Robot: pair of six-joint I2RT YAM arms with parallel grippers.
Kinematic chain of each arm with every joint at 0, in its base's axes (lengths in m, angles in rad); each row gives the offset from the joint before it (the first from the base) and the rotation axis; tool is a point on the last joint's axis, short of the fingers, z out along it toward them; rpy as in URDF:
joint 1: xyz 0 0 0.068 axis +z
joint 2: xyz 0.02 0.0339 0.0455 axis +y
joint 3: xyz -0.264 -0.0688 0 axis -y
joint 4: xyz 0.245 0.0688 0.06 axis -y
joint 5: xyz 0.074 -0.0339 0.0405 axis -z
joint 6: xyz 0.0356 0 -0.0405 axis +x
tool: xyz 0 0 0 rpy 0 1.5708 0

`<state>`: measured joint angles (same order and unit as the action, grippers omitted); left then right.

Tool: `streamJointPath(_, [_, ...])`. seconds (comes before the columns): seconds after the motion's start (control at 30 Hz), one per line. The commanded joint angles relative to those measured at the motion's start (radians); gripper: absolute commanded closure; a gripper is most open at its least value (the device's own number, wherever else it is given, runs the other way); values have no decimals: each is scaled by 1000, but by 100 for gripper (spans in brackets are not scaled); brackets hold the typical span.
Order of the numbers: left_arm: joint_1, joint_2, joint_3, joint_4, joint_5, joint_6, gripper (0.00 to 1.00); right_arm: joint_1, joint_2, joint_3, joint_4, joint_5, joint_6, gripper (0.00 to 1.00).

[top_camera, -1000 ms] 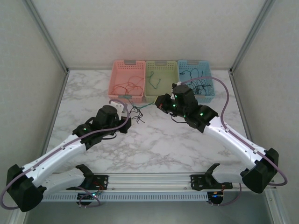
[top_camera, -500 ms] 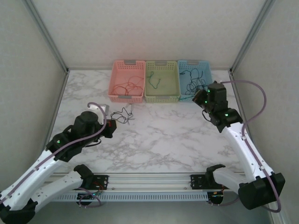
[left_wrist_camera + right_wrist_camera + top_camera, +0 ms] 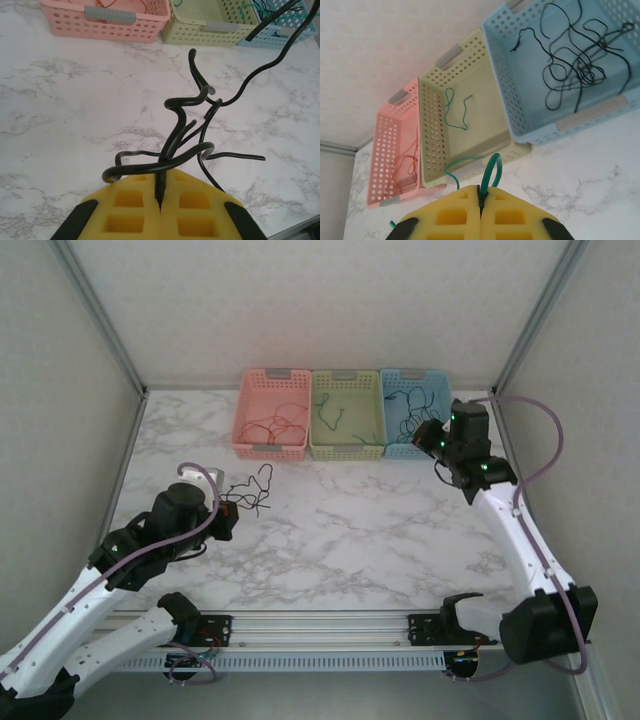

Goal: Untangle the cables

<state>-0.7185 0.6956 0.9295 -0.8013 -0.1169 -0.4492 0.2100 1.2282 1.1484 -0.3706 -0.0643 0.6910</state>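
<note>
At the bottom centre of the frame the right gripper [image 3: 480,191] has its yellow fingers pressed together on a green cable [image 3: 493,167] that loops upward. Beyond it, three baskets run diagonally on the marble table [image 3: 580,170]: a pink basket [image 3: 379,150] at left holding red cables [image 3: 404,169], a green basket [image 3: 431,132] with another green strand [image 3: 456,111], and a blue basket [image 3: 530,117] at upper right full of black cables [image 3: 580,65].

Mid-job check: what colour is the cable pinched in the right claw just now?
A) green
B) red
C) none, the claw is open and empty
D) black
A: in the right wrist view the right claw is shut, and a green cable loops up out of the seam between its closed halves.
</note>
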Motion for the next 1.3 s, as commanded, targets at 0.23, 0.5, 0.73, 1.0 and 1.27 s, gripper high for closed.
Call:
streamJointPath(0.23, [-3,-7,41,-45,3,-2,100,9,461,413,54,-33,59,100])
streamJointPath(0.5, [-2,-9,40,-62,-3,5,100,50,852,834,-85,5,69,100])
streamJointPath(0.73, [-1,2,42,-64,-6,9,100,108,1076,1065,-201,41,44,90])
streamJointPath(1.0, [-1,-21,35,-58,16,-4,100,163,981,951,-199,16,-36,47])
streamJointPath(1.27, [-1,-53,10,-12,64,-10,100,203,564,577,-77,24,-104,40])
